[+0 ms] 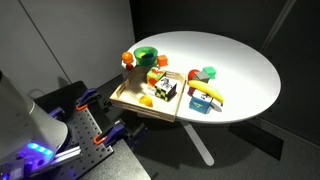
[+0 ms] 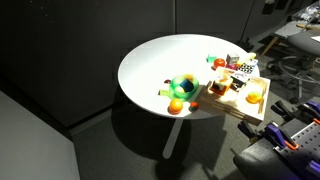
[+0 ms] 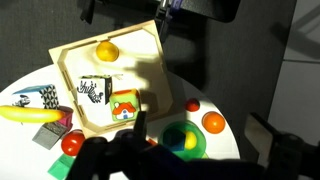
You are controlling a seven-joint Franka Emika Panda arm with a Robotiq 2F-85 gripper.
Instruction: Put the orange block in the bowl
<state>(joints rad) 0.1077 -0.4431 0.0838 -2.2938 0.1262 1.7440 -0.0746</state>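
Observation:
The bright-green bowl stands on the white round table next to the wooden tray and holds a blue piece and a yellow piece. It shows in both exterior views. An orange rounded block lies on the table just beside the bowl, also seen in both exterior views. My gripper is open and empty, its dark fingers hanging above the bowl and the orange block. The gripper shows in only one of the exterior views, at the top edge.
A wooden tray holds another orange piece, a zebra-print block and a house-print block. A banana and small red pieces lie around it. The table edge runs close to the bowl.

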